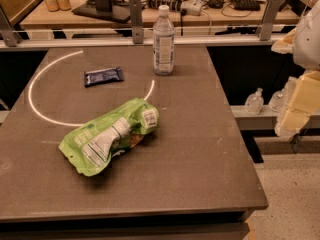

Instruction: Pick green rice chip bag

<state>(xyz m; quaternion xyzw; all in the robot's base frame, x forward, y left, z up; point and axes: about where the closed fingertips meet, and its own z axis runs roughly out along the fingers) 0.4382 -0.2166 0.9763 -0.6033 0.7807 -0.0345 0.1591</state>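
The green rice chip bag [111,135] is a large crumpled lime-green foil bag with white label panels. It lies flat near the middle of the dark table [200,149], running from lower left to upper right. My gripper [296,111] shows as cream-coloured blocks at the right edge of the camera view. It hangs beside the table, well to the right of the bag, and touches nothing on the table.
A clear water bottle [163,40] stands upright at the table's far middle. A small dark blue wrapper [103,76] lies to its left. A white arc [37,74] is marked on the tabletop. A cluttered desk [150,9] stands behind, and small bottles [255,103] sit on a ledge at the right.
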